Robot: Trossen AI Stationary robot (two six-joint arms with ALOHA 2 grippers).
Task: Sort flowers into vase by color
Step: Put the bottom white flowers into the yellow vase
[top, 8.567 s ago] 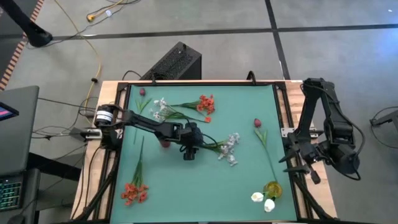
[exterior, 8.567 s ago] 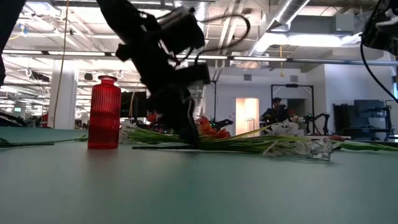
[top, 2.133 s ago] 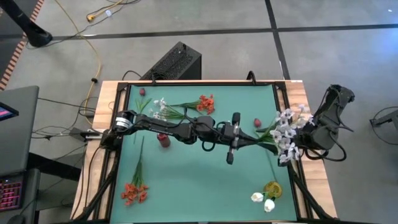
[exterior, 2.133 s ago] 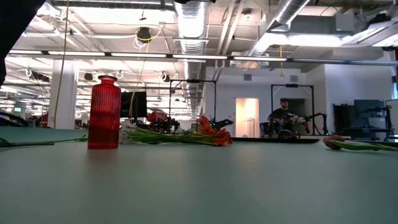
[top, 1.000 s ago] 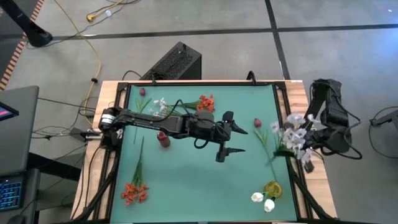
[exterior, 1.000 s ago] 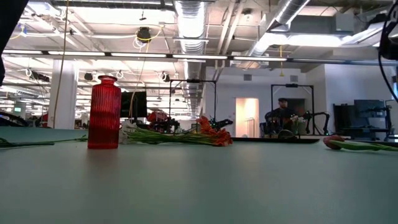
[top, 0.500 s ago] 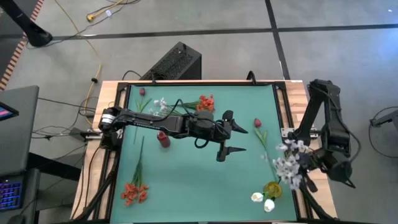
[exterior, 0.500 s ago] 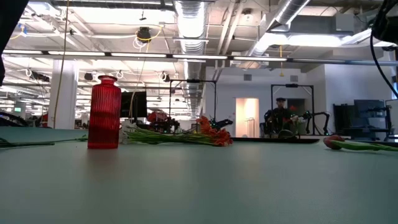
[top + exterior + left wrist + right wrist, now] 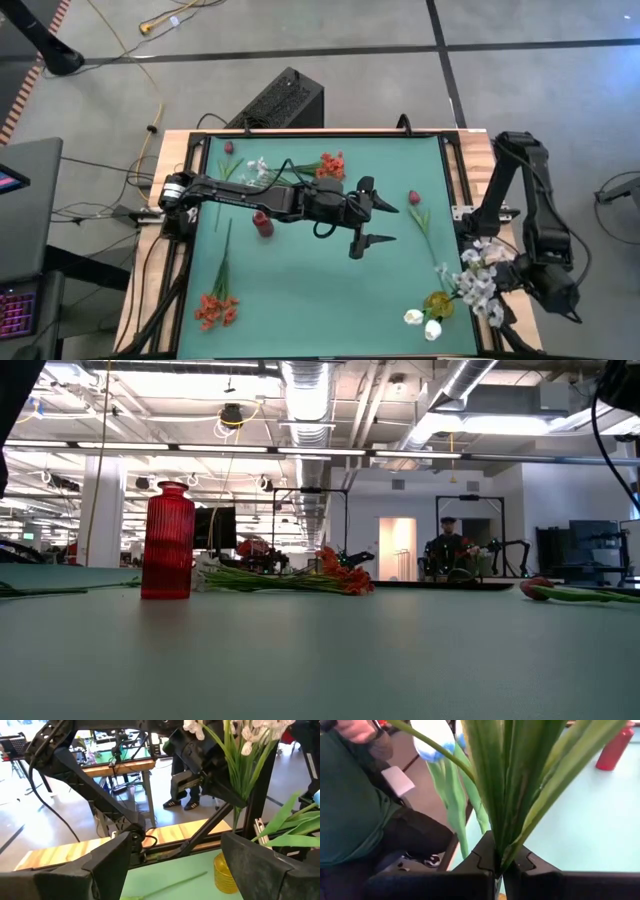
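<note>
My right gripper (image 9: 500, 289) is at the table's near right corner, shut on a white blossom spray (image 9: 478, 283) that hangs in the air beside a yellow vase (image 9: 438, 303). White buds (image 9: 421, 321) lean out of that vase. My left gripper (image 9: 374, 225) hovers open over the table's middle with nothing between its fingers. A red vase (image 9: 262, 224) stands left of centre. A white spray (image 9: 258, 172), orange-red clusters (image 9: 331, 165) (image 9: 213, 308) and dark red buds (image 9: 413, 198) (image 9: 229, 148) lie flat on the mat. My right gripper pinches the spray's bundled green stems and leaves (image 9: 501, 842) between its two fingers. In the left wrist view the white blossoms (image 9: 250, 732) stand above the hold and the stems (image 9: 239, 780) run down to it. The spray is lifted clear of the table.
Wooden rails (image 9: 470, 170) border the green mat. In the right wrist view a person in a green top (image 9: 350, 805) sits just beyond the table's edge. The mat between the red vase and the yellow vase is bare.
My right gripper has carried the white spray toward the table's near edge, from beside the right edge's middle to next to the yellow vase. The spray stays clear of the table throughout.
</note>
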